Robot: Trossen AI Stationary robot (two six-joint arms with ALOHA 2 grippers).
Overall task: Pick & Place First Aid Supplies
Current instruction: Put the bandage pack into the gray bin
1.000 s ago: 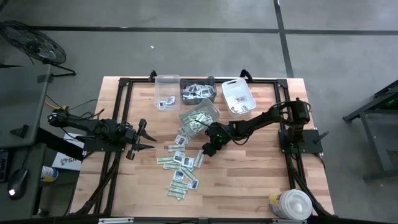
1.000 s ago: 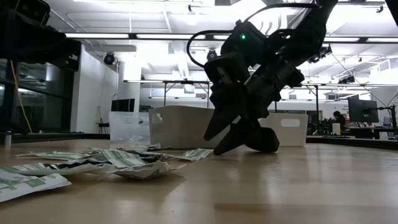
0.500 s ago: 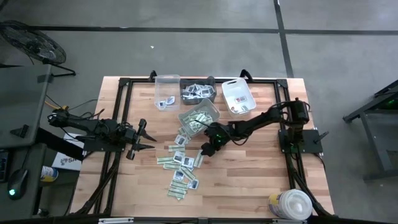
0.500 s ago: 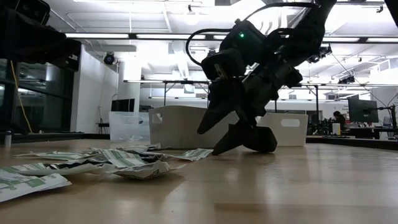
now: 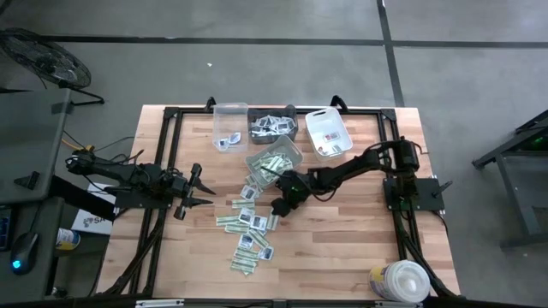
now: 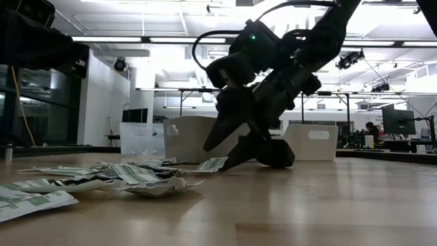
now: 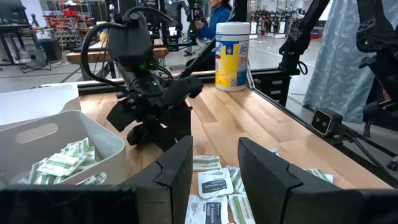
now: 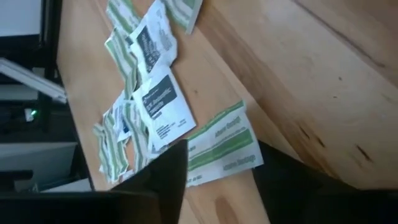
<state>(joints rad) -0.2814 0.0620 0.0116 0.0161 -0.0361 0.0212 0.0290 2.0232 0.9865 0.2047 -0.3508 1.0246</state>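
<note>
From above, your right gripper (image 5: 276, 208) sits low over the wooden table (image 5: 342, 248), at the right edge of the scattered packets (image 5: 248, 224), which trail from the clear bin of green strips (image 5: 275, 160) down toward the near side; its fingers stand apart with a green-and-white strip (image 5: 272, 219) just beside the tips, nothing held. Your left gripper (image 5: 204, 191) waits well apart at the table's left side, fingers spread and empty. Along the far edge you have a clear bin (image 5: 229, 127), a dark bin (image 5: 272, 126) and a white bin (image 5: 328, 133); a round white tub (image 5: 399, 281) stands at the near right corner. At table height, the right gripper (image 6: 220, 156) leans down steeply, its two dark fingers parted — the tips almost on the wood, with a strip packet (image 6: 212, 165) lying flat right at them and the rest of the pile (image 6: 116, 178) spreading off to the left of the picture. Your left wrist camera looks past its own parted fingers (image 7: 177, 171) at packets (image 7: 214, 185) on the table just ahead, and beyond them the right arm's gripper (image 7: 152, 127) bent down beside the bin of strips (image 7: 68, 155). Your right wrist camera shows a long green-and-white strip (image 8: 224, 146) lying directly between its open fingers (image 8: 165, 171) — flat on the wood, not gripped — with white dark-printed packets (image 8: 163, 106) just past it.
</note>
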